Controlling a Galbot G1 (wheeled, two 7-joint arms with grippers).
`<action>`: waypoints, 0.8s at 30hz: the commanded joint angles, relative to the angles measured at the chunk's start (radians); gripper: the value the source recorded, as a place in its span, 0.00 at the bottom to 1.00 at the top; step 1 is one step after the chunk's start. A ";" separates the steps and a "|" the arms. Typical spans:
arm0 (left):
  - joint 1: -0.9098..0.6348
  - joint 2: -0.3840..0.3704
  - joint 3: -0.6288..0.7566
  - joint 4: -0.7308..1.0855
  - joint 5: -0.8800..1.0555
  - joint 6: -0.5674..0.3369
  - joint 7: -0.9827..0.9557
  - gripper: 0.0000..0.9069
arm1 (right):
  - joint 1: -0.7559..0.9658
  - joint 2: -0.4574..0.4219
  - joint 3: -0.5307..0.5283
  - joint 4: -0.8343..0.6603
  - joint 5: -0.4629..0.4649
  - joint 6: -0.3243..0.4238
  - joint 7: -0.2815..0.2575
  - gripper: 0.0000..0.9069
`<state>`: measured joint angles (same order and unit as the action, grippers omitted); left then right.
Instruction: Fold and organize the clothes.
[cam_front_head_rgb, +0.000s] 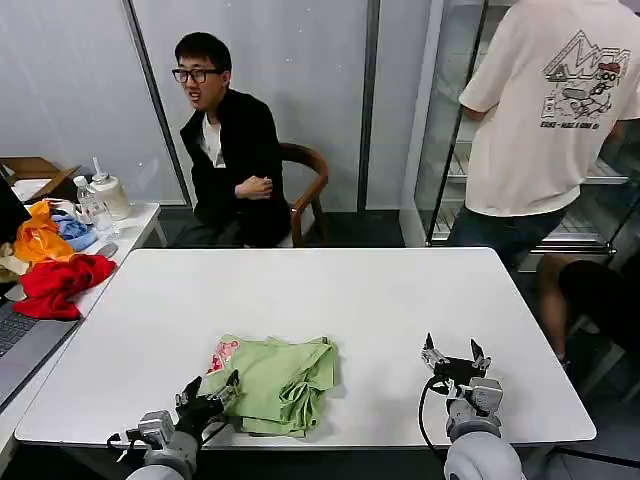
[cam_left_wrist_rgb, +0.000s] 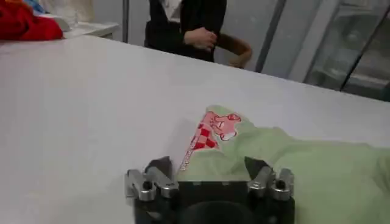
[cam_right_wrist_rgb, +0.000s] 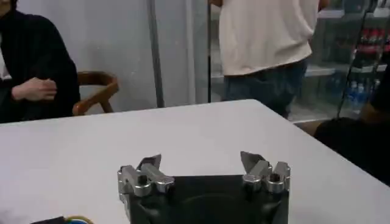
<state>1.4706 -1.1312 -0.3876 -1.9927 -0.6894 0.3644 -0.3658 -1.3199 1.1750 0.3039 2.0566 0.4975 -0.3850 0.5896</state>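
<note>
The left end effector is hovering spread, the folded green shirt lying just ahead on the desk. The right end effector is waiting spread, well apart.

A broad white bench fills the foreground under even, soft indoor light. Behind it runs a pale grey panelled wall divided by dark vertical strips, meeting a dark floor. A brown wooden armchair stands against that wall. To the right is a glass-fronted cabinet with white shelves inside. At the left, a second white table adjoins the bench, carrying a heap of red, orange and blue garments and a clear plastic bottle.
</note>
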 joint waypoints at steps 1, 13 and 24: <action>0.003 -0.003 0.006 0.006 0.000 0.005 -0.002 0.01 | 0.000 0.002 -0.002 0.000 -0.001 0.001 0.001 1.00; 0.001 -0.004 -0.002 0.008 0.001 0.004 -0.006 0.01 | 0.008 0.004 -0.006 -0.003 -0.002 -0.002 0.002 1.00; -0.024 0.037 -0.060 0.013 -0.001 -0.002 -0.011 0.01 | 0.014 0.005 -0.008 -0.008 -0.002 -0.001 0.001 1.00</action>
<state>1.4676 -1.1182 -0.4066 -1.9924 -0.6947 0.3701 -0.3728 -1.3063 1.1804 0.2966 2.0502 0.4953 -0.3868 0.5918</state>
